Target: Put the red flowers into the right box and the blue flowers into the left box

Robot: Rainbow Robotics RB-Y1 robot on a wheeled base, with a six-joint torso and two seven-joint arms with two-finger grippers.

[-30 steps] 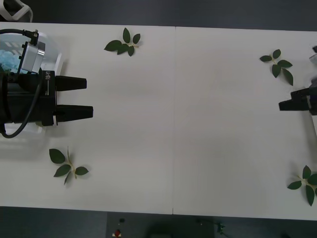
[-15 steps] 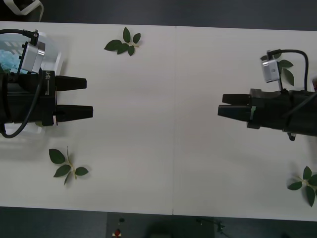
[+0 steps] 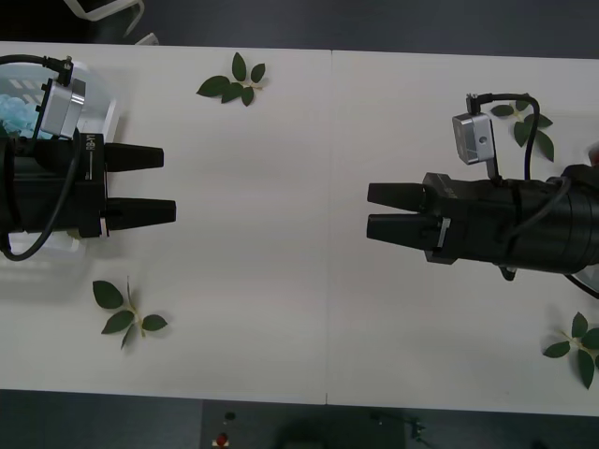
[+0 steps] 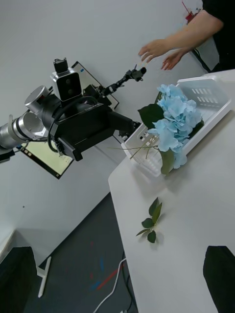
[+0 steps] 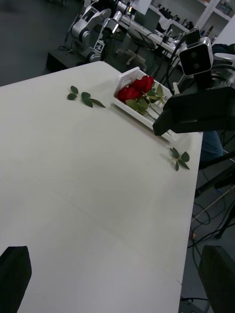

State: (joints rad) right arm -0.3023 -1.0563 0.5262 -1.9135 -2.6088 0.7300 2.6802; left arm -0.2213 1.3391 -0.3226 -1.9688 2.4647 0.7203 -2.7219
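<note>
The blue flowers (image 4: 174,120) lie in the left box (image 4: 208,95), a white slotted basket at the table's left end; a bit of blue (image 3: 13,110) shows there beside my left arm. The red flowers (image 5: 135,89) lie in the right box (image 5: 125,77) at the table's right end. My left gripper (image 3: 168,184) hovers open and holds nothing, just inward of the left box. My right gripper (image 3: 372,211) reaches toward the table's middle from the right; in its wrist view the fingers (image 4: 223,276) stand apart with nothing between them.
Loose green leaf sprigs lie on the white table: one at the far left (image 3: 234,79), one at the near left (image 3: 126,313), one at the far right (image 3: 526,120) and one at the near right (image 3: 578,344). A seam (image 3: 329,224) runs across the table's middle.
My right arm has swung in from the right edge toward the table's middle. The left arm has not moved.
</note>
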